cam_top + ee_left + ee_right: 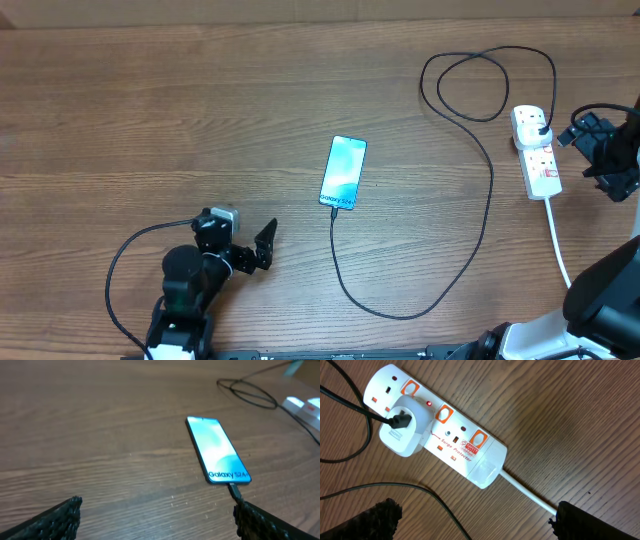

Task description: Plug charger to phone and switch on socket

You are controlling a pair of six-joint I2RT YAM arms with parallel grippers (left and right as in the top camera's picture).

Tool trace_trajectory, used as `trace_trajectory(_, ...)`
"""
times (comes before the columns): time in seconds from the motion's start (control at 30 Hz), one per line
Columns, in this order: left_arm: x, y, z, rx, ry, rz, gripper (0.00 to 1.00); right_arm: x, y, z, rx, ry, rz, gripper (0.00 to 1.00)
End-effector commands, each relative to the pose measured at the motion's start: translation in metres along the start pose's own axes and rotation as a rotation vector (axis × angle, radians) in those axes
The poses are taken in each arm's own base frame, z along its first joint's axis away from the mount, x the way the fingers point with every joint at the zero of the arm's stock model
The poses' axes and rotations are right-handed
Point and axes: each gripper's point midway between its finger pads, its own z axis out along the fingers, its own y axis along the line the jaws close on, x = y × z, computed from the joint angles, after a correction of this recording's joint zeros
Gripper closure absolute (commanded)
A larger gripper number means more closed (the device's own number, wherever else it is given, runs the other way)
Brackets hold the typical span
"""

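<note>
In the left wrist view the socket (300, 406) is a blurred white shape cut by the right edge. Overhead, its switches are too small to read. In the right wrist view the charger (399, 420) cable leaves the frame left of the socket. The white cord (525, 488), right of the socket, disappears behind the right hand (480, 522).

Lab bench: wood-grain table (150, 90), robot arm (185, 285)

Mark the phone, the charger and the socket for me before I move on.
phone (343, 172), overhead view, middle of its screen.
charger (234, 491), left wrist view, connector tip at the phone's bottom edge.
socket (451, 440), right wrist view, white top face near the strip's middle.
</note>
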Motion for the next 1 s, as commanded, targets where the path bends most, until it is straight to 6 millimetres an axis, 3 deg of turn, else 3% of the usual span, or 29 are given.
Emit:
trace_trajectory(0.0, -0.009, 0.007, -0.006, -0.047, -0.042, 0.004, 0.0, -0.006, 0.002, -0.005, -0.005, -0.023, -0.002, 0.0)
trace_trajectory(0.5, -0.014, 0.016, -0.036, -0.151, -0.098, 0.013, 0.0, -0.006, 0.002, -0.005, -0.005, -0.023, -0.002, 0.0)
trace_trajectory(0.77, -0.058, 0.009, -0.058, -0.16, -0.308, 0.119, 0.0, -0.006, 0.002, -0.005, -0.005, -0.023, -0.002, 0.0)
trace_trajectory(0.97, -0.057, 0.016, -0.058, -0.204, -0.303, 0.142, 0.0, -0.006, 0.002, -0.005, -0.005, -0.023, -0.001, 0.0)
